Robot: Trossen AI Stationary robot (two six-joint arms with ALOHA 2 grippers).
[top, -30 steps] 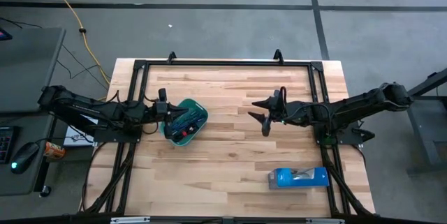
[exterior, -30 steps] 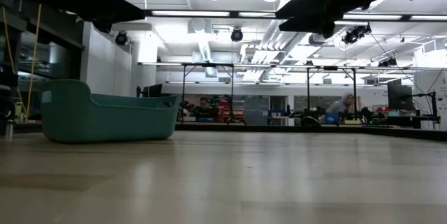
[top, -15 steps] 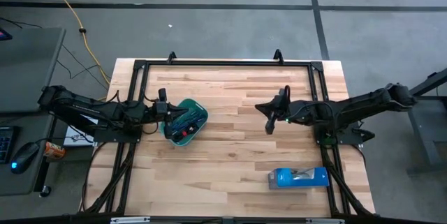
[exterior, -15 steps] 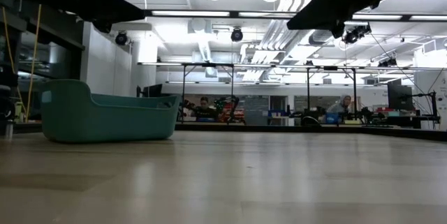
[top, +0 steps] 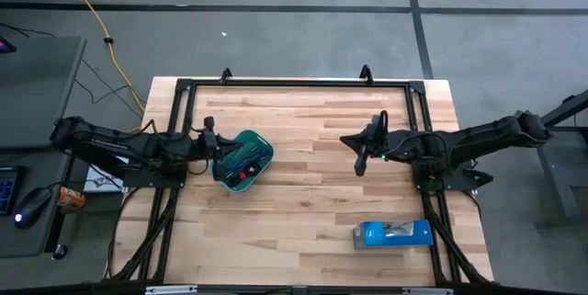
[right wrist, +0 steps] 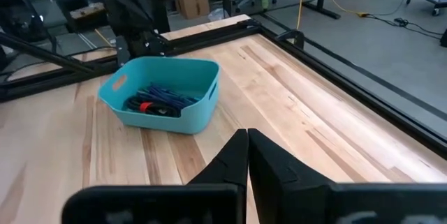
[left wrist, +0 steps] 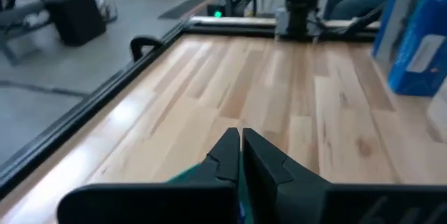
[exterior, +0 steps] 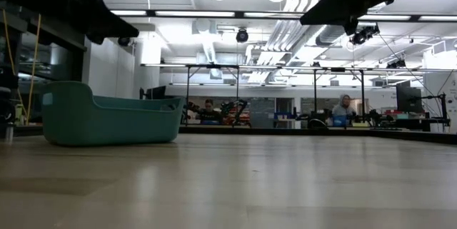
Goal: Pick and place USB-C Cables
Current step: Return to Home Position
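Table (top: 303, 203) w/ 1 bin (right wrist: 171, 121), 1 blue box (top: 392, 233); left gripper (left wrist: 239, 133), right gripper (right wrist: 247, 133) closed.

both arms (top: 119, 141) are slim, black and jointed, with tapered black fingers (right wrist: 227, 165).

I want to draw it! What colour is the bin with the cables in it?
Teal, a blue-green; the right wrist view shows the bin best.
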